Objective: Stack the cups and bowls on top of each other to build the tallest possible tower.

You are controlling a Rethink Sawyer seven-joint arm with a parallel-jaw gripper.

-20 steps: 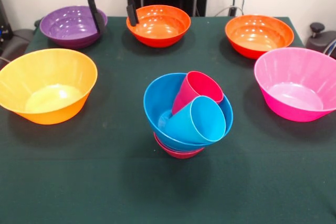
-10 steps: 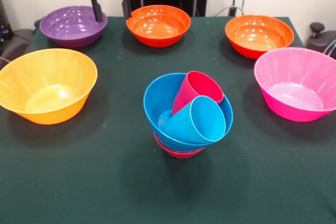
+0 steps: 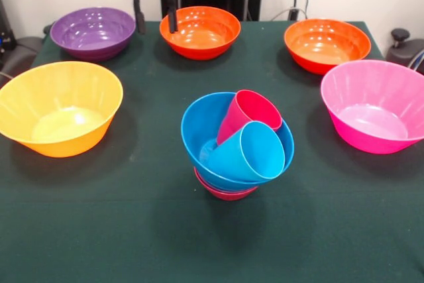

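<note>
The tower stands mid-table. A small red bowl point(image 3: 225, 193) is at the bottom and a mid-sized blue bowl point(image 3: 199, 130) sits tilted on it. The red cup point(image 3: 250, 112) and the light blue cup point(image 3: 248, 154) lie tilted inside the blue bowl, mouths toward the camera. My gripper point(image 3: 156, 26) hangs at the far edge, between the purple bowl point(image 3: 93, 31) and the left orange bowl point(image 3: 199, 31). It is open and empty. One of its fingers point(image 3: 172, 21) is just by the orange bowl's left rim.
A second orange bowl point(image 3: 326, 44) sits far right. A large pink bowl point(image 3: 374, 104) is at the right and a large yellow-orange bowl point(image 3: 59, 107) at the left. All stand upright on the green cloth point(image 3: 132, 230).
My gripper has moved to the right along the far edge, from beside the purple bowl toward the left orange bowl. The tower and bowls have not moved.
</note>
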